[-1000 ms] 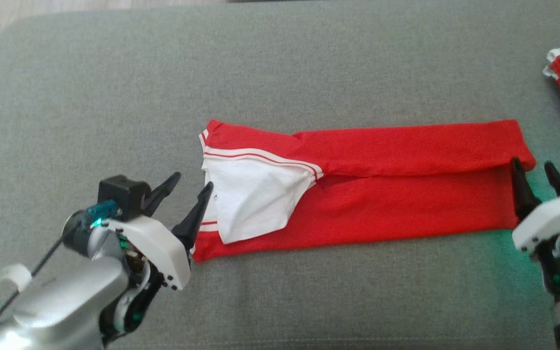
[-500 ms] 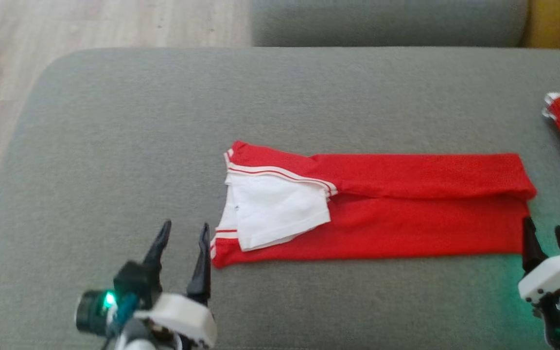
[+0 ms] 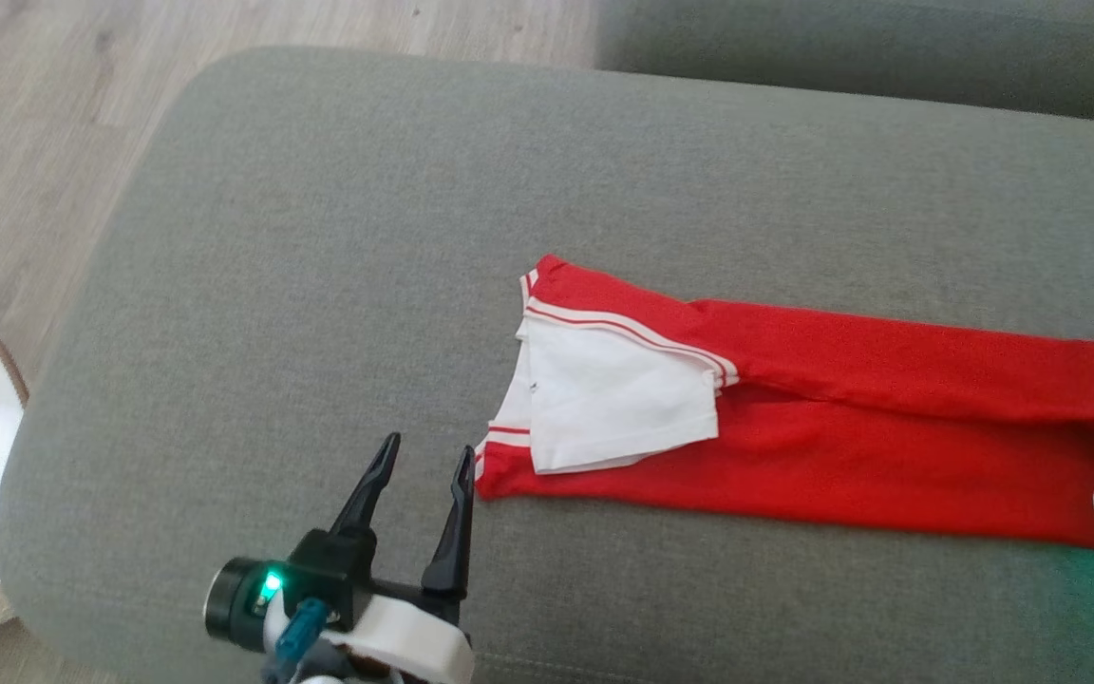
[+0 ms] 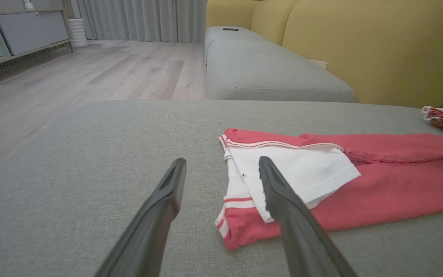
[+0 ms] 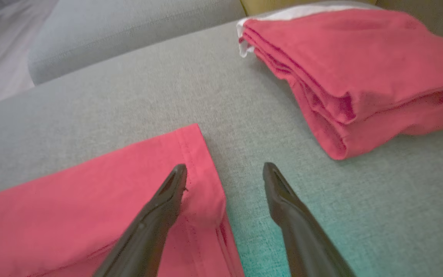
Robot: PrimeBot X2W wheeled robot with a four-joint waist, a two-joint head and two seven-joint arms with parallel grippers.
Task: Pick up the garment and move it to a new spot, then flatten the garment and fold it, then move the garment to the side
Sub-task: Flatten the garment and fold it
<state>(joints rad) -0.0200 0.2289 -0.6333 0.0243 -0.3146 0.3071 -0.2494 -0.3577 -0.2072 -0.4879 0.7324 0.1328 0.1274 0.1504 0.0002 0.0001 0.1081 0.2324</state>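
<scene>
The red garment (image 3: 889, 427) lies folded into a long strip on the grey sofa seat (image 3: 319, 237). Its white panel (image 3: 613, 399) bears a tiny dark mark (image 4: 243, 176), too small to read. The left hand (image 3: 428, 446), fingers spread and empty, sits just beside the striped corner (image 3: 495, 461). The right hand (image 5: 225, 168), also spread, straddles the opposite hem (image 5: 202, 161). A second folded red garment (image 5: 360, 69) lies near, and wooden floor (image 3: 34, 142) lies beyond.

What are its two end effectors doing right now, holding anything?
Left end effector: open, holding nothing, beside the red garment's striped end.
Right end effector: open, holding nothing, at the garment's plain end.
</scene>
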